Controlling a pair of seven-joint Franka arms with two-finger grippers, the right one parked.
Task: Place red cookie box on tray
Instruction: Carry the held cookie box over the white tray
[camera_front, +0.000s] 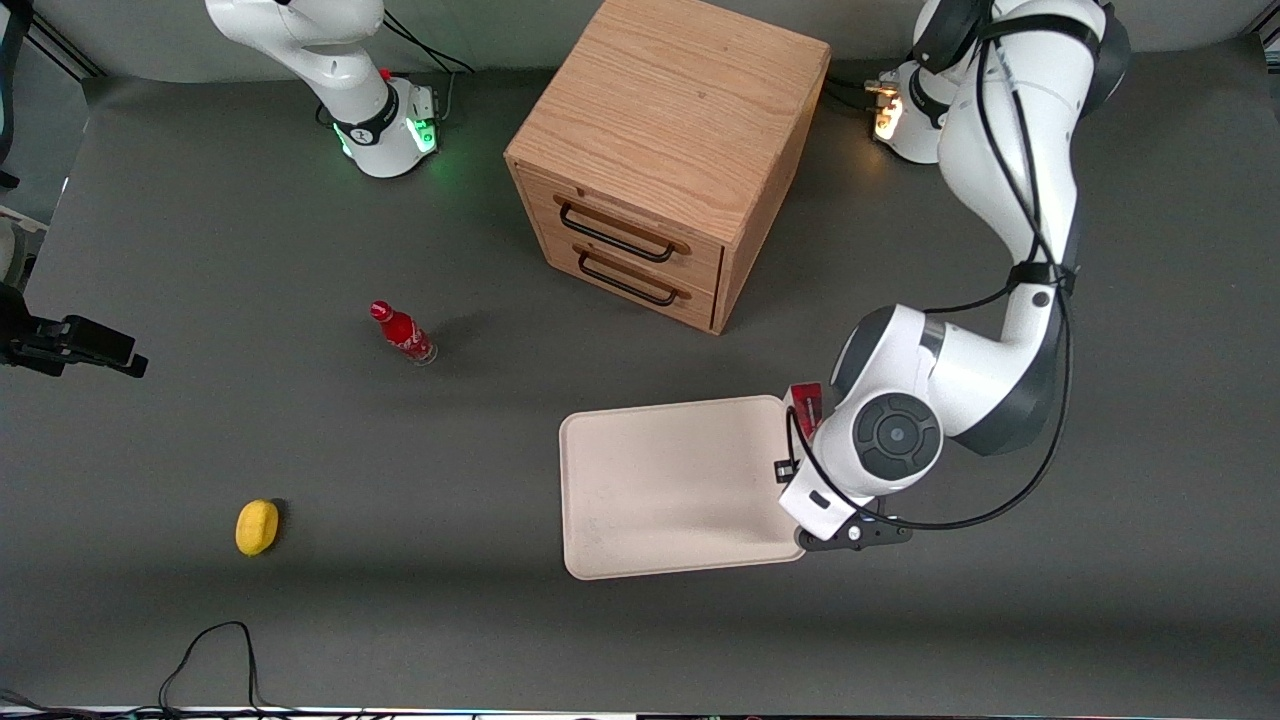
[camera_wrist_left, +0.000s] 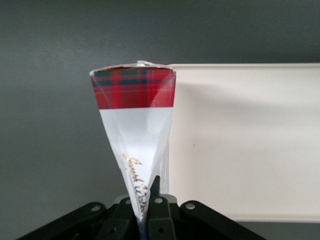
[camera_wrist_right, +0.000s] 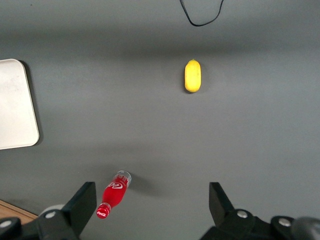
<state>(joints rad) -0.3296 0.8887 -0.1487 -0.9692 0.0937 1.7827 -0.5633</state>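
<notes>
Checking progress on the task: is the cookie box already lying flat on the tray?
No, the cookie box is held in the hand, beside the tray edge.

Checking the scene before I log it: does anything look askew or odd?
Only the red cookie box: it hangs pinched in the left arm's end effector, beside the tray's edge, not on it. The red bottle lies on its side, drawers shut.
</notes>
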